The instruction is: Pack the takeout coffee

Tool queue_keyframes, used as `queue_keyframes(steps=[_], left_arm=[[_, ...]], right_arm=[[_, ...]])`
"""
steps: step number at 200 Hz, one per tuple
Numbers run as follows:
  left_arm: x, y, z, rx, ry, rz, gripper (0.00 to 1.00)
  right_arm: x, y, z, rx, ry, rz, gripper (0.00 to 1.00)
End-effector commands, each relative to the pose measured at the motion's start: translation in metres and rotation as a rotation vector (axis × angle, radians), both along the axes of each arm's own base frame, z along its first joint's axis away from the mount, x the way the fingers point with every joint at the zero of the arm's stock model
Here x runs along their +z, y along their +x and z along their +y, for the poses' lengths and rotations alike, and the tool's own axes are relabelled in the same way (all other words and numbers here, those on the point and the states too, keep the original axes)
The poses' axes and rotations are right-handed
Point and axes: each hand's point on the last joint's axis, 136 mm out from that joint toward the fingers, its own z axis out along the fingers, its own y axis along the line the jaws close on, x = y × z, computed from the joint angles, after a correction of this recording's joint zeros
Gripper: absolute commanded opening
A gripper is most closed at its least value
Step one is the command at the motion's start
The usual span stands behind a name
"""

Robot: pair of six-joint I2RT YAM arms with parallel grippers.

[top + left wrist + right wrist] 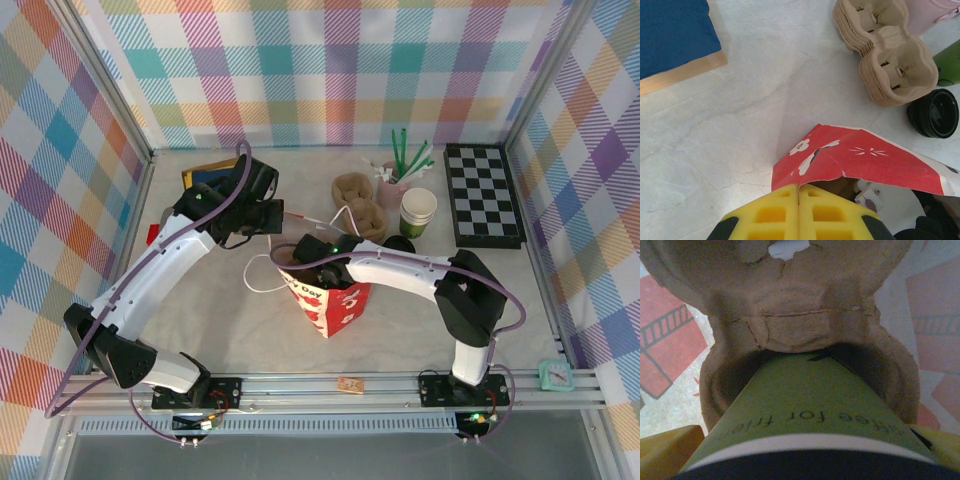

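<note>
The takeout coffee, a green cup with a cream band and black lid, stands with its base in one well of a brown pulp carrier down inside the red paper bag. My right gripper reaches into the bag's mouth and is open, a yellow finger on each side of the cup near its lid. My left gripper is shut on the bag's rim, at the far left of the bag, holding the mouth apart.
A stack of pulp carriers lies behind the bag. A loose black lid, a lidless green-and-cream cup and a pink holder with green straws stand right of it. Chessboard far right; blue book far left.
</note>
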Motion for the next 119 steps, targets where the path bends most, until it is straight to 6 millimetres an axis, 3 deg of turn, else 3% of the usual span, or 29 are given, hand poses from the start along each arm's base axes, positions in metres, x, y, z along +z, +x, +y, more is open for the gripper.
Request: queue_keyframes(steps=[1,55,119], left_arm=[[0.007,0.002,0.003,0.025,-0.009,-0.016,0.00],[0.006,0.003,0.002,0.023,-0.007,-0.014,0.00],[0.006,0.004,0.002,0.025,-0.005,-0.013,0.00]], right_arm=[[-0.032,0.000,-0.012,-0.012,-0.071,0.029,0.99],[-0.042,-0.003,-0.011,-0.010,-0.075,0.051,0.99],[-0.010,0.005,-0.010,0.005,-0.060,0.002,0.99]])
